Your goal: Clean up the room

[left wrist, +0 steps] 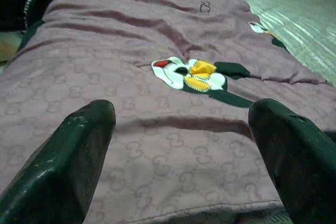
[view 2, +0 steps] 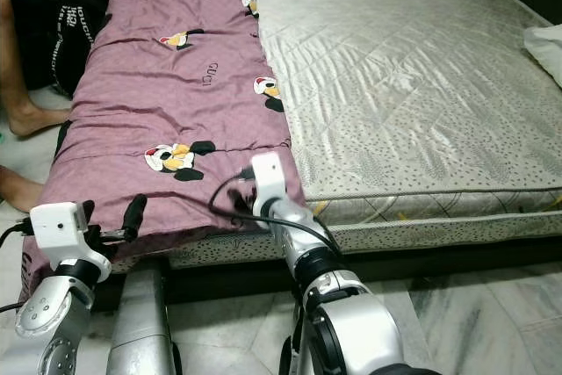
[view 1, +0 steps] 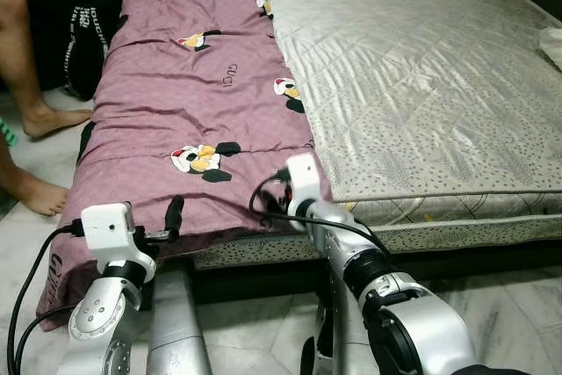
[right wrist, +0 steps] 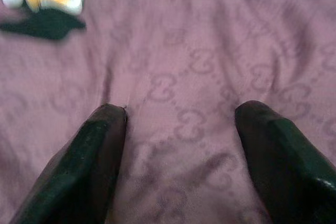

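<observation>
Here, both silver arms reach fwd from below toward the near edge of the bed; left gripper [left wrist: 181, 124] sits level at the blanket's near-left edge, fingers [left wrist: 68, 166] spread wide w/ nothing between them but cloth beneath, not gripped; right gripper [right wrist: 178, 129] is angled down onto the blanket's near-right corner, wrist bent, fingers [right wrist: 92, 166] also wide apart, tips pressing on the fabric, no fold pinched. The mauve blanket [view 1: 189, 94], printed w/ cartoon figures, lies flat along the left half of the mattress [view 1: 421, 85]; its long axis runs away from the robot, near end draping over the bed edge. A person's bare legs [view 1: 22, 59] stand on the floor at far left, beside a black bag [view 1: 79, 28].
</observation>
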Available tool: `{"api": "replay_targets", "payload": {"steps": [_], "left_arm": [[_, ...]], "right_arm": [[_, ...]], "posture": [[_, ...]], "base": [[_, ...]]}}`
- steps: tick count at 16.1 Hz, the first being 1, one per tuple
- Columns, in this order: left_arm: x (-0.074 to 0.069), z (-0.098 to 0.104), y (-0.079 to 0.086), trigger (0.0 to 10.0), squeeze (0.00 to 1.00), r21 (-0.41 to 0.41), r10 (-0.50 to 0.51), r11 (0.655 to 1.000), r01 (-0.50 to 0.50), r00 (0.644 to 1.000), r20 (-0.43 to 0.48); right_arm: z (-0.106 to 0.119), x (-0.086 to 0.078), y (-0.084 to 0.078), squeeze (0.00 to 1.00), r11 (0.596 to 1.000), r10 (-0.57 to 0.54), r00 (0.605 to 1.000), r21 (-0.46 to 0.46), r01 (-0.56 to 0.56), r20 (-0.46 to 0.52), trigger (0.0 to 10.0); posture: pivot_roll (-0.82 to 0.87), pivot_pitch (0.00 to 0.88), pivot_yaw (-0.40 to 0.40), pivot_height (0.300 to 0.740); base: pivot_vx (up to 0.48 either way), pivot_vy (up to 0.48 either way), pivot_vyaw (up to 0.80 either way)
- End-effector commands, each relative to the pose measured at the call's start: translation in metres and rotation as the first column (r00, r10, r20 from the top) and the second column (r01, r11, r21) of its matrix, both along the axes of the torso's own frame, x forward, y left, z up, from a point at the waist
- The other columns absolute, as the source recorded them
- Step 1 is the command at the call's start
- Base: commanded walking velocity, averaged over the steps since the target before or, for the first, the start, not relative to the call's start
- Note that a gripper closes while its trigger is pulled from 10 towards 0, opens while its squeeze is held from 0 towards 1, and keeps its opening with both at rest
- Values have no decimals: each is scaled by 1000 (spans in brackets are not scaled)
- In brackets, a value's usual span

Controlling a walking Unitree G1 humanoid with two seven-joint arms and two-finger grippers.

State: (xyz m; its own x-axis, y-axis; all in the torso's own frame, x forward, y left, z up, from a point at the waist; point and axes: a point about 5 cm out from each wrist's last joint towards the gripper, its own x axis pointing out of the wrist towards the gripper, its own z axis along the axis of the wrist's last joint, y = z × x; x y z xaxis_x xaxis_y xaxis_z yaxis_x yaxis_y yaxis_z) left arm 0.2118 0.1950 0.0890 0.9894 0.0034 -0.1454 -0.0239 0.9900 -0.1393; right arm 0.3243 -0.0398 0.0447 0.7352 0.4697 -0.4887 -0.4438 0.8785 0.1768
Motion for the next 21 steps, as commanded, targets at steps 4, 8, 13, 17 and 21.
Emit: {"api": "replay_targets", "payload": {"steps": [4,8,13,17,21], "left_arm": [[2,1,-3,10000,0,13,-9,1000,9,1000,-13],[3,-1,-2,10000,0,31,-16,999,17,1000,-23],[8,-4,6,10000,0,-18,86,996,-87,995,-41],[12,-3,3,10000,0,-8,44,999,-44,999,-3],[31,6,-6,10000,0,-46,2,999,1,998,58]], "right_arm": [[-9,7,-43,0,976,-217,970,6,219,-106,10000],[-6,14,-89,0,908,-412,904,34,417,-113,10000],[19,7,-114,0,852,-515,853,163,498,87,10000],[38,-31,-113,0,847,-524,821,242,474,226,10000],[59,-62,-124,0,880,-475,767,200,432,432,10000]], "posture": [[181,0,-99,499],[167,0,-81,499],[119,0,-36,499],[88,0,-23,499],[38,0,4,499]], "base": [[0,0,0],[0,0,0],[0,0,0],[0,0,0],[0,0,0]]}}
